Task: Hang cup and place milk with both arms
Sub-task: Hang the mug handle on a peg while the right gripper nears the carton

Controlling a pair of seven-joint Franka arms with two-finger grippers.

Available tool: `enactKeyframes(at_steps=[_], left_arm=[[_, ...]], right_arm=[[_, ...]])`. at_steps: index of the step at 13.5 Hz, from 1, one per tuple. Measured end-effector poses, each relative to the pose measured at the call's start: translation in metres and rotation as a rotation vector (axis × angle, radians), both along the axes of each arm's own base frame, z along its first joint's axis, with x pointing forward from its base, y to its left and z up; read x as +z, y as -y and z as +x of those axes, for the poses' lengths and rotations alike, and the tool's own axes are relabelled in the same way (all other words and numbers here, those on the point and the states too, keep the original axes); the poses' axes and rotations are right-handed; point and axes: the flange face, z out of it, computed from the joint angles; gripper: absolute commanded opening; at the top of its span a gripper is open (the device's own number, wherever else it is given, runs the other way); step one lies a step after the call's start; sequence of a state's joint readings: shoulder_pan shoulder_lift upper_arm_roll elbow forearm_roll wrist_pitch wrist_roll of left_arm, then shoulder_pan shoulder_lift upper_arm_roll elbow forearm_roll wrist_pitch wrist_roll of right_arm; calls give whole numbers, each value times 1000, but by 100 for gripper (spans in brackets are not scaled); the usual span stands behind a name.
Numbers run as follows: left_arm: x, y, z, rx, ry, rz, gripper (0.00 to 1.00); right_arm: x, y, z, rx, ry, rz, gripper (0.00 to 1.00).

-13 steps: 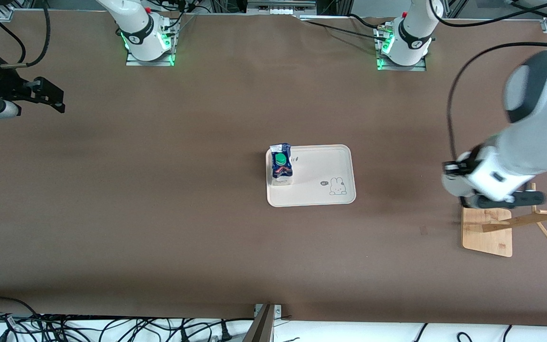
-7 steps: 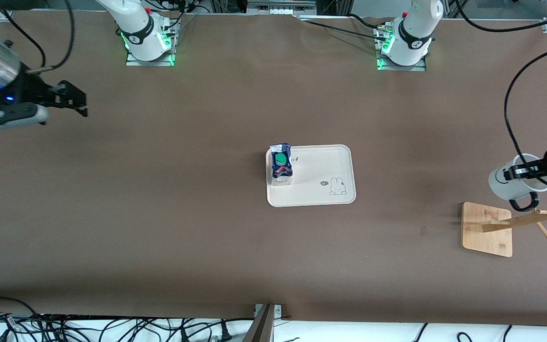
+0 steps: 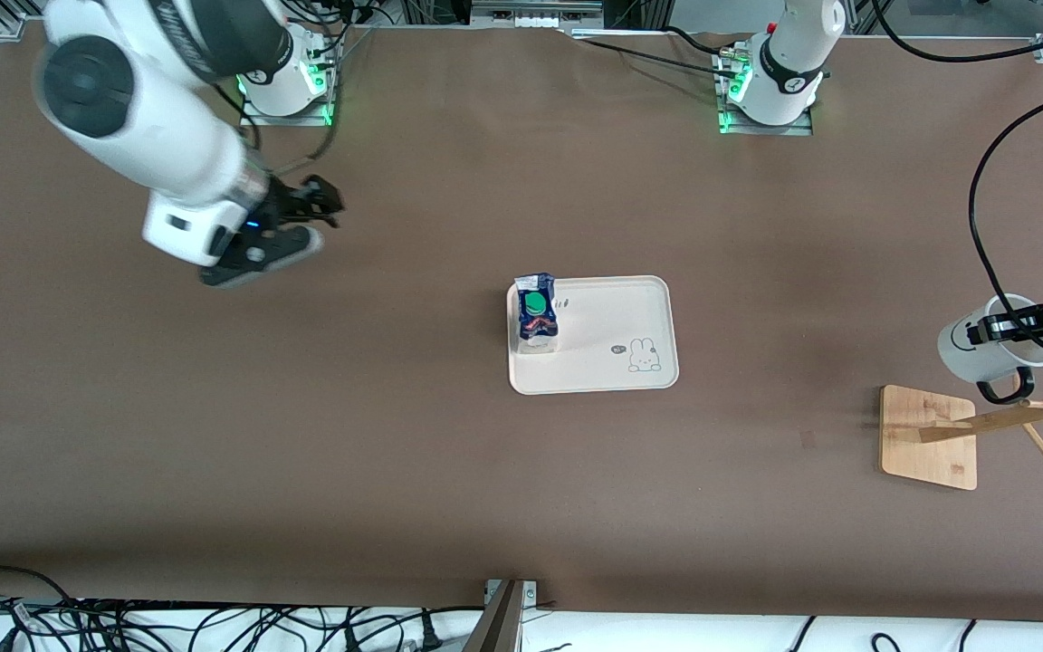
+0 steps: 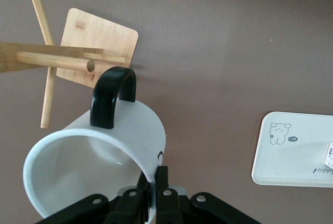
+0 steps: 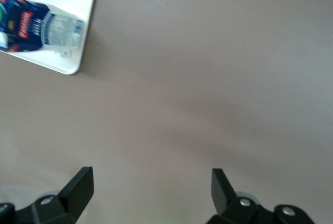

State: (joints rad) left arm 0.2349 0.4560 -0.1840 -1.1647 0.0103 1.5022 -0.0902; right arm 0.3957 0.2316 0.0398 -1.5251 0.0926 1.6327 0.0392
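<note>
- Left wrist view shows the white mug with a black loop handle (image 4: 99, 156) pinched at its rim by the left gripper (image 4: 153, 185), whose fingers are closed tight on the wall, one inside and one outside.
- The black loop sits just short of the tip of a round peg on the light wooden cup rack (image 4: 78, 60); loop and peg are near but apart, so in my judgement the hanging is lined up, not done.
- Over the last second the left arm has swung clear of the rack base, and in the front view the mug (image 3: 983, 344) now hangs over the table at the left arm's end, just above the rack (image 3: 929, 435). Since half a second ago it has barely shifted.
- The small dark blue and white gable-top carton with a green cap (image 3: 536, 312) stands upright on the cream rectangular tray with a rabbit drawing (image 3: 612, 371), at the edge toward the right arm's end; it has not moved, so the milk part looks still to come.
- The right gripper (image 3: 318, 204) has travelled inward from the table's edge and now hovers over bare brown tabletop (image 3: 395, 453), well apart from the carton. In the right wrist view its fingers (image 5: 78, 185) stand wide apart and hold nothing, with the carton (image 5: 31, 24) and tray corner (image 5: 73, 63) well off.
</note>
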Motion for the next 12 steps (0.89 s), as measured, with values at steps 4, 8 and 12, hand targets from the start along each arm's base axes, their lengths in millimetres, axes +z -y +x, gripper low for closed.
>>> enactKeyframes(at_steps=[4,8,12], left_arm=[[-10,-13,8,-8,31,-3,0],[-12,-18,11,-7,45,-3,0],[-13,-42,8,5,49,-21,0]], right_arm=[[-34,-99,9,-57,33,13,100],[-79,-183,-5,-105,106,65,100],[-114,-222,-17,-122,133,85,100]])
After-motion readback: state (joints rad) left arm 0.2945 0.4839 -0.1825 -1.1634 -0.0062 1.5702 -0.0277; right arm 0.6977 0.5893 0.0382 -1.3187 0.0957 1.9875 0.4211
